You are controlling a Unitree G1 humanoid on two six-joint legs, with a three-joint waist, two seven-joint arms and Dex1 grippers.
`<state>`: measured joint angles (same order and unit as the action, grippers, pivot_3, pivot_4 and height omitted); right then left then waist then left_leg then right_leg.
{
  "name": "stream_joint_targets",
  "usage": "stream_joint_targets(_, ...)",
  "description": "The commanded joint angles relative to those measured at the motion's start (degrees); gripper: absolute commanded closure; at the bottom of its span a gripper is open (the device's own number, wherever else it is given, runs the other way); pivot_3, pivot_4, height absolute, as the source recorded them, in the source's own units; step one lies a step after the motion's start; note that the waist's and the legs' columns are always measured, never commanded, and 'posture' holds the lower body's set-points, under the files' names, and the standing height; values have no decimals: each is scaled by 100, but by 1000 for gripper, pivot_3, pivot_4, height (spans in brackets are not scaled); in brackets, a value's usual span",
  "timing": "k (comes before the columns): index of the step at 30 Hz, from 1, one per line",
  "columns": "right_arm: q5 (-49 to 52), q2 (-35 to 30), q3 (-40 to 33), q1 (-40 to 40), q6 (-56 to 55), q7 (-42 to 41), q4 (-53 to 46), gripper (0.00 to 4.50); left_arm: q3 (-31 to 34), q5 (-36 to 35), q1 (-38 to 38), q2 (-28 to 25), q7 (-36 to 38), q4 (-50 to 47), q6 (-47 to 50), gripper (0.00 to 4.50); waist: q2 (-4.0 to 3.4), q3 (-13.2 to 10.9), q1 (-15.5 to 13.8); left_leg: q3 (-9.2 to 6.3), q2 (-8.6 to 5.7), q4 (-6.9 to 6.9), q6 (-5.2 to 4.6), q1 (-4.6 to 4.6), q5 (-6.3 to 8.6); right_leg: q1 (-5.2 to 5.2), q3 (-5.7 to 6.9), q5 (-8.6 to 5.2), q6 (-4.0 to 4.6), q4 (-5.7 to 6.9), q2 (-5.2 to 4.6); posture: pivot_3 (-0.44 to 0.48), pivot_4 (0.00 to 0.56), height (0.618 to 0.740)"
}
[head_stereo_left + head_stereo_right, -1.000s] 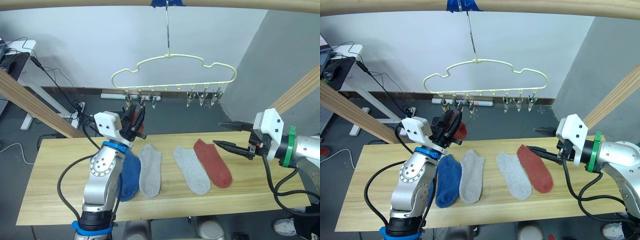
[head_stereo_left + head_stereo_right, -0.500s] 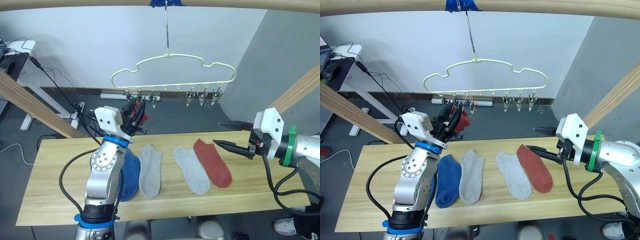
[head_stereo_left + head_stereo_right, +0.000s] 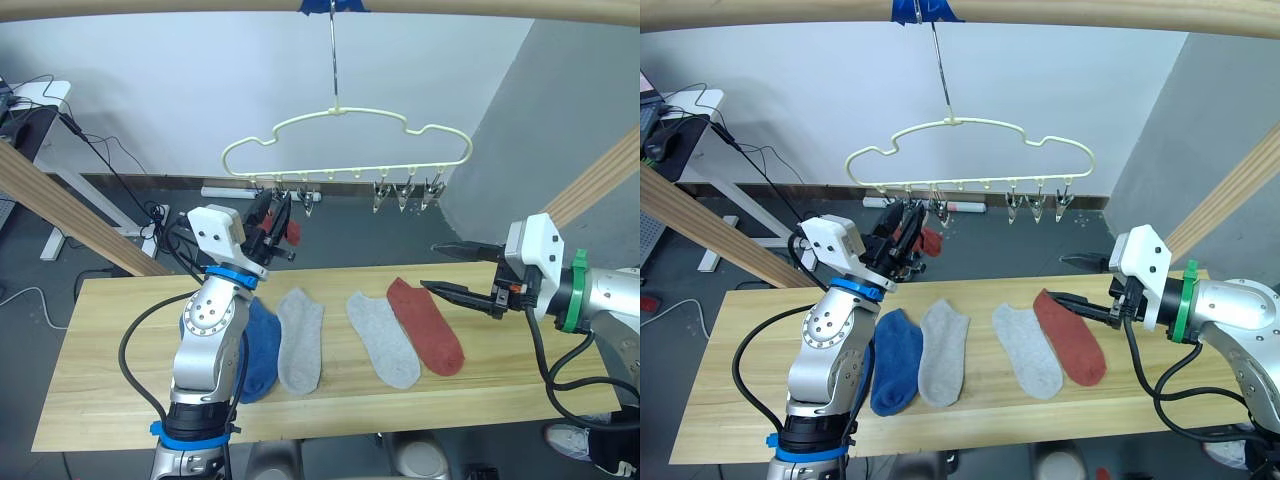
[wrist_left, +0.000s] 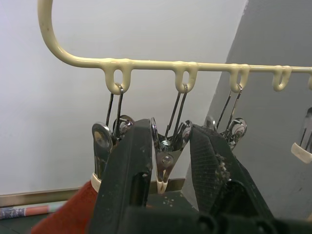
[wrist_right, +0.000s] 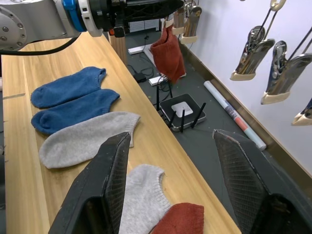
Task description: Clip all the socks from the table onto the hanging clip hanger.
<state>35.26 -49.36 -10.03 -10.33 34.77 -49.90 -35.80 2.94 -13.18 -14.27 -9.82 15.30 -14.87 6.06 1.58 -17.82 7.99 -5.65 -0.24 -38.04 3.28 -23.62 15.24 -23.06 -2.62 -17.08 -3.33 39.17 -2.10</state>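
Socks first: your rust red sock (image 5: pixel 167 52) hangs from a clip at the left end of the clip hanger (image 3: pixel 345 140). On the desk (image 3: pixel 110 380) lie two blue socks (image 5: pixel 73 96), two grey socks (image 3: pixel 300 338) and the second red sock (image 3: pixel 426 324). Your left tool (image 4: pixel 168 161) is raised at the hanger, its fingers spread around a metal clip (image 4: pixel 165 163). Your right tool (image 3: pixel 455 270) hovers spread wide over the desk's right end, holding nothing.
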Motion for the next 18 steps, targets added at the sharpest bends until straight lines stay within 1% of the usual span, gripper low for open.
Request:
stream_joint_targets(1,100,-44,-79,-54,-12,16,-161,1675,32,-32,-70,14,-50,-233,-16,3126,0,0,0,0,0,0,0,0,0,0,0,0,0,0,0,-294,315,740)
stream_joint_targets(18,84,-32,-62,-25,34,58,-192,1675,17,-24,-124,27,-52,-152,-25,3126,0,0,0,0,0,-1,0,-1,0,0,0,0,0,0,0,-295,317,740)
